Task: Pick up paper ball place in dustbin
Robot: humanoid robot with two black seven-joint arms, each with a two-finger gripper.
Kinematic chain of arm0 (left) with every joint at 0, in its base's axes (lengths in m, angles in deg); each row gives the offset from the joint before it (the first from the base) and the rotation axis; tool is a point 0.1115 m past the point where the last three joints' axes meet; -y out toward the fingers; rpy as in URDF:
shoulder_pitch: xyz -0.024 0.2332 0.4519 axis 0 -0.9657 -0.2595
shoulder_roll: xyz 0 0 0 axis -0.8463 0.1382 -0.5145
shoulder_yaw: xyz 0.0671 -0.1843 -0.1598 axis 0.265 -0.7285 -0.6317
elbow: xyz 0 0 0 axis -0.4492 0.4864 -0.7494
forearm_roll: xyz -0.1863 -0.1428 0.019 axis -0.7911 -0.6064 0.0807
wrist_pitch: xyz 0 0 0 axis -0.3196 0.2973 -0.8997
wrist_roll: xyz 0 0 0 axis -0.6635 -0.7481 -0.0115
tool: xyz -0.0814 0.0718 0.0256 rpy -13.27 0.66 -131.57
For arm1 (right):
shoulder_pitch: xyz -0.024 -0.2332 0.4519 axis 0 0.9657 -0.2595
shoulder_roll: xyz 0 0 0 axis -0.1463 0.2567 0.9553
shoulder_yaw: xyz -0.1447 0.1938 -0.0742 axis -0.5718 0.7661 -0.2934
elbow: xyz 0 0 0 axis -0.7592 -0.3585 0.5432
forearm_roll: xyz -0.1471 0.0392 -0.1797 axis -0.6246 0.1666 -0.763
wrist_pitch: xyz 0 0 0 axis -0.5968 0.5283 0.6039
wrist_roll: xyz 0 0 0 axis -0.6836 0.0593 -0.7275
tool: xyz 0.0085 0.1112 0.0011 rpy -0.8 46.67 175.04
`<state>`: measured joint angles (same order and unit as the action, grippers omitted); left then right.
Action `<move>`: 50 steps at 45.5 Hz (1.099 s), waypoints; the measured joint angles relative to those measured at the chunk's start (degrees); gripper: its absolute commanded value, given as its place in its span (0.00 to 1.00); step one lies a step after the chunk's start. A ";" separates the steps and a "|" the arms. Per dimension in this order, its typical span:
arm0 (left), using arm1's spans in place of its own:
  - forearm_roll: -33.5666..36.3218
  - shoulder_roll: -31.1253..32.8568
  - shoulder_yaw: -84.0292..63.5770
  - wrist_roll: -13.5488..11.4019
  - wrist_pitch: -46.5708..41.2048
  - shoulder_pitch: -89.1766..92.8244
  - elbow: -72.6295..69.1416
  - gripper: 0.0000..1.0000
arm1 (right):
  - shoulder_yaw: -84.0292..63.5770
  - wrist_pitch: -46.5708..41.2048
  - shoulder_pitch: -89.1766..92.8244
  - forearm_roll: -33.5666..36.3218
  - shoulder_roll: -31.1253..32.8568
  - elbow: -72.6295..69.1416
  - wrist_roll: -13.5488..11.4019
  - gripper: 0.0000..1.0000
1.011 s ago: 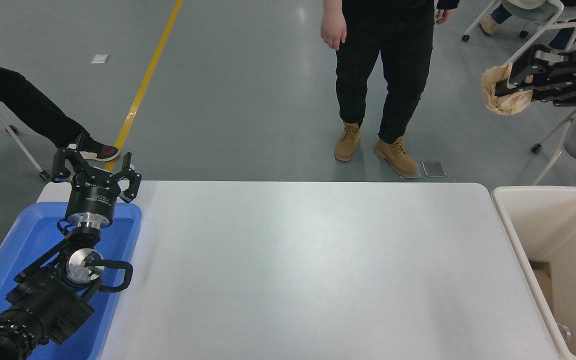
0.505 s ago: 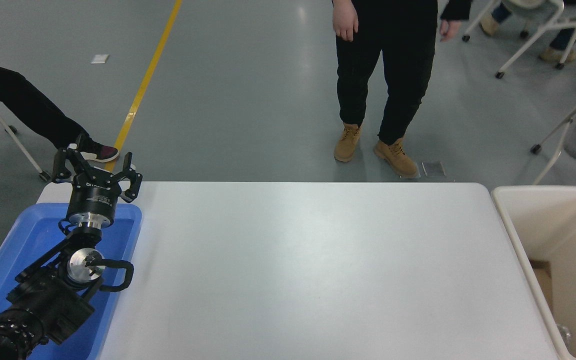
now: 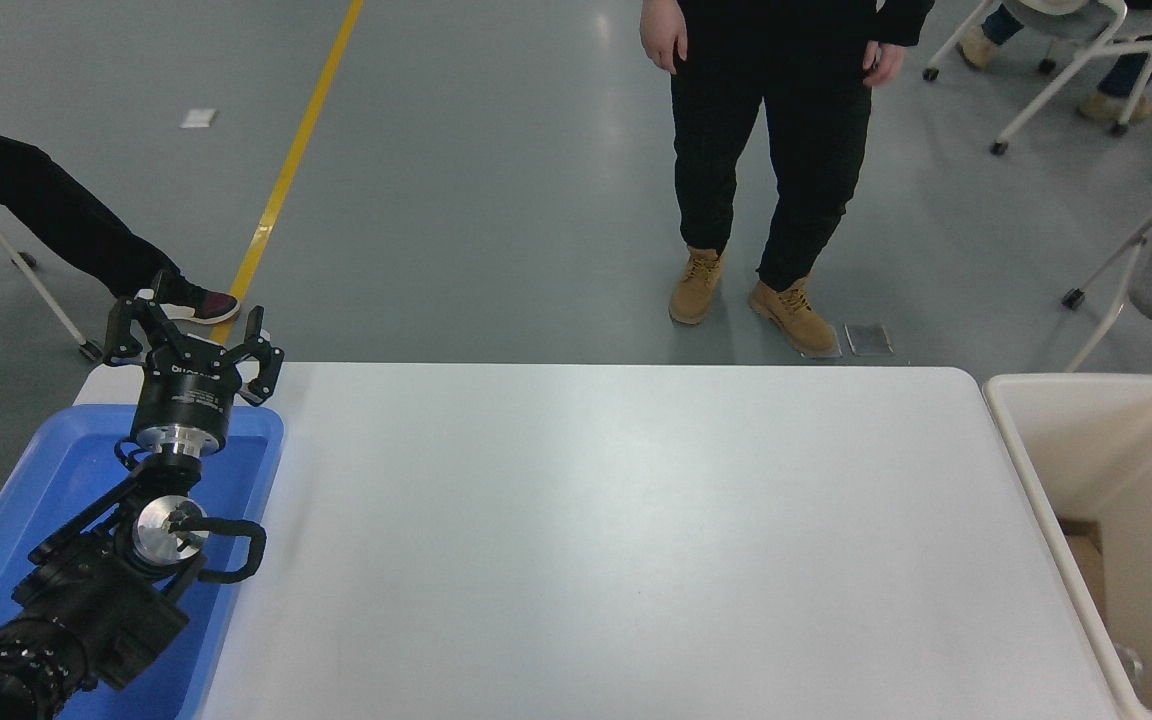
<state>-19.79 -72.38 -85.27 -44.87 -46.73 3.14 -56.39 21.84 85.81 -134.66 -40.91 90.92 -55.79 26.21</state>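
Observation:
The paper ball is out of view. My right arm and its gripper are out of view too. The dustbin [image 3: 1036,480] is a large cream-white plastic bin standing off the table's right end, with a piece of brown cardboard showing inside it. My left gripper [image 3: 191,335] is parked at the lower left above the blue tray, its fingers spread open and empty.
A shallow blue tray [image 3: 246,470] lies at the table's left end under my left arm. A person in black trousers and tan boots [image 3: 771,180] stands beyond the table's far edge. Chairs and seated people are at the left and right edges.
My right gripper, shut on the paper ball, moved off past the right edge and out of view. The standing person shifted a little. My left arm has not moved.

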 measured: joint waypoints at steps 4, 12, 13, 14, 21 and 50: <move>-0.01 0.01 0.00 0.00 0.00 0.00 -0.02 0.99 | 1.17 3.19 4.06 2.31 -2.44 0.82 0.01 0.00; -0.01 0.02 0.00 0.00 0.00 0.01 -0.03 0.99 | 4.58 6.77 10.49 4.78 -6.72 1.92 0.02 0.00; 0.00 0.03 0.00 0.00 0.00 0.01 -0.03 0.99 | 4.87 7.02 11.02 4.93 -7.12 2.08 0.02 0.00; -0.02 0.03 0.00 0.00 0.00 0.01 -0.03 0.99 | 5.14 7.20 11.54 5.09 -7.53 2.20 0.02 0.00; -0.02 0.04 0.00 0.00 0.00 0.01 -0.01 0.99 | 6.64 8.38 14.89 5.88 -10.21 3.13 0.02 0.00; -0.01 0.00 0.00 0.00 0.00 0.02 -0.03 0.99 | 7.94 9.95 19.37 6.33 -13.19 4.11 0.03 1.00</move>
<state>-19.80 -72.37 -85.27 -44.87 -46.73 3.15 -56.41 29.77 95.76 -115.28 -34.58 77.73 -51.68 26.24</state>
